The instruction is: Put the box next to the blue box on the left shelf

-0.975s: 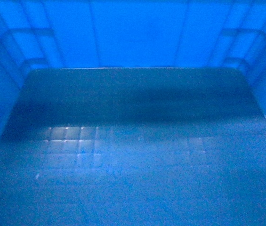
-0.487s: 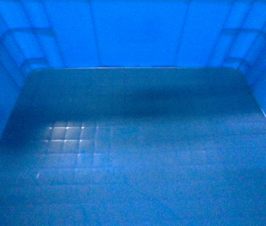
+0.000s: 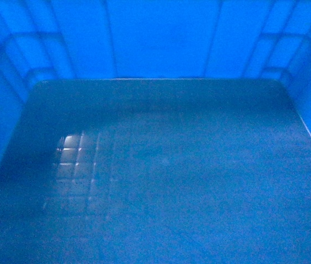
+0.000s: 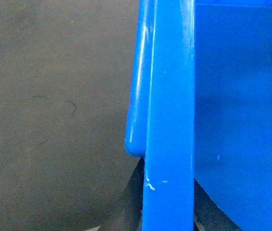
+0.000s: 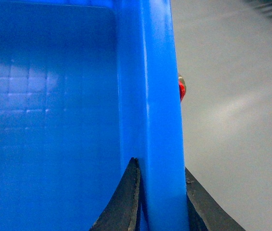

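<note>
- The box (image 3: 161, 165) fills the whole head view: its glossy floor with a faint square grid, its far wall and both side walls. It appears held up close under the head camera, between the two arms, with only bare grey floor (image 4: 54, 110) below it in the wrist views.
- The left gripper (image 4: 167, 207) has its dark fingers (image 4: 126, 207) pinched on the box's left rim, one on each side of the wall.
- The right gripper (image 5: 160, 202) clamps the right rim the same way.
- A small red part (image 5: 181, 90) peeks past the outer wall in the right wrist view; I cannot tell what it is.
- Neither the left shelf nor the other blue box is visible, so this looks like the carrying step.
- Next, the box must reach the shelf level and be set down beside its neighbour before either grip loosens.
</note>
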